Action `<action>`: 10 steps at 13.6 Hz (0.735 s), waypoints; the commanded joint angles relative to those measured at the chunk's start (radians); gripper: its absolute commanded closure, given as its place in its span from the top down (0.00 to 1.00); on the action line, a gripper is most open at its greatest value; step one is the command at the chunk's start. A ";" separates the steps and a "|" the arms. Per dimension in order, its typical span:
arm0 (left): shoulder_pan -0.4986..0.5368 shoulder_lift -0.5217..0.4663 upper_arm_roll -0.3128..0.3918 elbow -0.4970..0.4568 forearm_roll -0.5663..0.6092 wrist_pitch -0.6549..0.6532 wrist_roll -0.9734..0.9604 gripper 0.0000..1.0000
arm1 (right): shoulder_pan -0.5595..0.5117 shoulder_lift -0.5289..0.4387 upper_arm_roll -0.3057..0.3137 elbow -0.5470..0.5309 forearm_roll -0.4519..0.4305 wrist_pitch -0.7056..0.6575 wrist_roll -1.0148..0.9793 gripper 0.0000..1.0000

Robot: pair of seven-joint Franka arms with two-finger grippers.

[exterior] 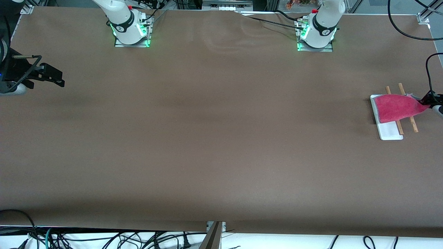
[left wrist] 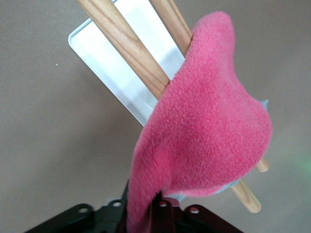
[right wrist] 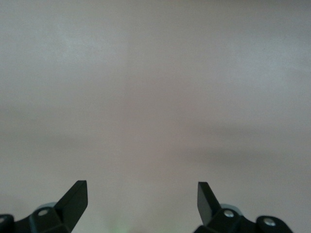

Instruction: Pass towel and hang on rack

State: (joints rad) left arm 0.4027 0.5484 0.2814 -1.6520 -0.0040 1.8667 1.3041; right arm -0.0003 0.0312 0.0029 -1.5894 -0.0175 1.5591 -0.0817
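Draped over both rods of the rack [exterior: 389,133], that pink-red towel [exterior: 398,107], at the left arm's end of the bench [exterior: 207,138]. Covered the middle of the two wooden rods [left wrist: 131,51]; rod ends stuck out on both sides of the cloth. Sagged down toward the white base [left wrist: 97,48] on one edge, with a thin grey hem peeking out underneath. One corner stretched off the rack toward the left end effector [exterior: 429,100], at the bench's edge just beside the rack. Towel corner lay right against the black fingers [left wrist: 163,208] in the left wrist view; gripped or let go, could not tell. Black cable looped above that end effector. Right end effector [right wrist: 141,199] waited well apart, over bare brown bench at the right arm's end, fingers spread wide, nothing between them. More cables hung along the bench's near edge.
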 commanded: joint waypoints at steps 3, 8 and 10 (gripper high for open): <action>0.010 0.001 -0.008 0.049 0.009 -0.009 0.015 1.00 | -0.017 0.016 0.011 0.040 0.005 -0.007 -0.013 1.00; -0.010 -0.016 -0.016 0.179 0.018 -0.114 0.004 1.00 | -0.015 0.019 0.011 0.040 0.013 -0.005 -0.010 1.00; -0.045 -0.021 -0.021 0.260 0.015 -0.220 -0.034 1.00 | -0.017 0.019 0.011 0.040 0.013 -0.005 -0.013 1.00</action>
State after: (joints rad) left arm 0.3889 0.5382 0.2675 -1.4720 -0.0040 1.7478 1.2999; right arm -0.0007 0.0385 0.0028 -1.5762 -0.0175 1.5602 -0.0820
